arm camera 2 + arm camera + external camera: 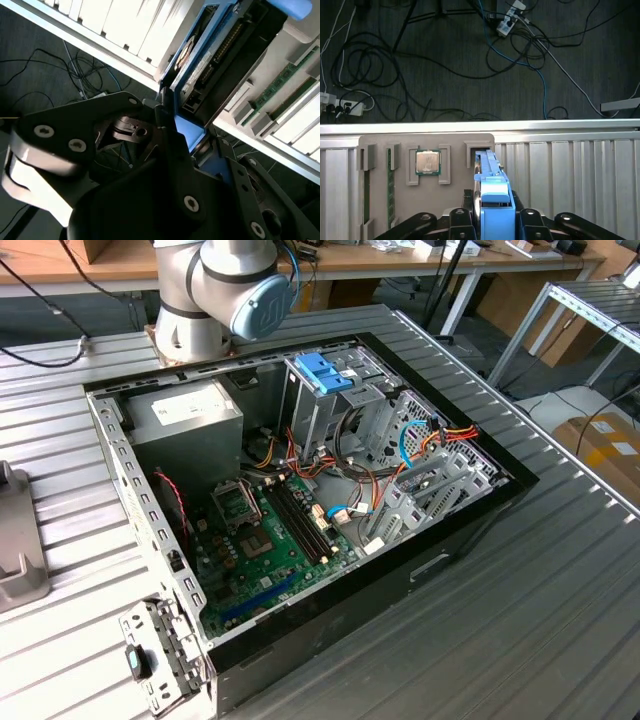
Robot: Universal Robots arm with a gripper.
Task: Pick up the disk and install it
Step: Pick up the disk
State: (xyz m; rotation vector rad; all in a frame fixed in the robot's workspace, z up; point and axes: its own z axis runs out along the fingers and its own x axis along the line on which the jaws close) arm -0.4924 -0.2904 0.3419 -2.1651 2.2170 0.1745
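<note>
Disk (225, 55) in the second wrist view: dull dark-grey metal body, with a smooth light-blue plastic carrier around it that has a slight sheen. The gripper (190, 135) looks matt black, dotted with shiny little screw heads. The table (570, 170) is ribbed bare metal with a satin finish, and the holder tray (405, 142) on it is flat matt grey plastic. The chip (427, 161) has a dull metal lid. In the exterior view the case (460, 540) is glossy black outside and raw sheet metal inside, with a green lacquered board (250, 570). The floor (445, 65) looks like dark, rough carpet.
</note>
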